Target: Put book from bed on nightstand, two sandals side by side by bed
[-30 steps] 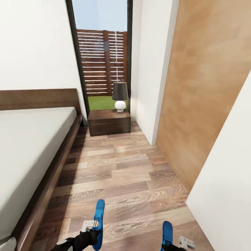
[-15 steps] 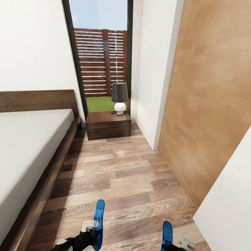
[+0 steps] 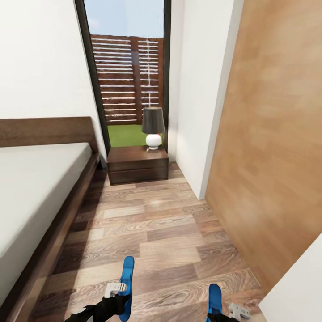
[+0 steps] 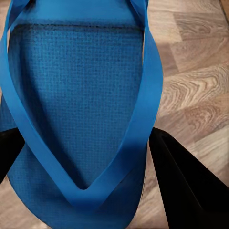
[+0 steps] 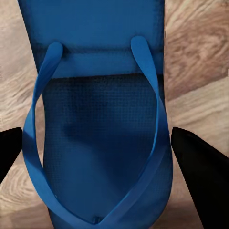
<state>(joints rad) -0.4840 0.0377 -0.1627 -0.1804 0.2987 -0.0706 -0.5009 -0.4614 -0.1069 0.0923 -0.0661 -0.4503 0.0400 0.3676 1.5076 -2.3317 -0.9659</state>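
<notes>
Each arm carries one blue sandal. The left gripper [image 3: 117,298] is clamped on the left sandal [image 3: 127,286], whose sole stands on edge and extends forward beyond the fingertips; in the left wrist view the sandal [image 4: 78,119] lies between the two dark fingers [image 4: 183,183], strap side toward the camera. The right gripper [image 3: 223,313] is clamped on the right sandal [image 3: 215,300]; in the right wrist view that sandal [image 5: 98,129] likewise sits between the fingers [image 5: 202,171].

The bed [image 3: 36,188] lies to the left of both grippers, the nightstand [image 3: 137,164] well ahead of the fingertips, carrying a lamp [image 3: 153,127]. The book is not seen.

Recommended procedure for placement: lower both soles flat to the floor [image 3: 165,232] just beside the bed frame, toes pointing the same way, edges parallel and near each other (release only once each sole rests fully on the planks).

No brand, label or legible writing appears on the sandals or furniture.
</notes>
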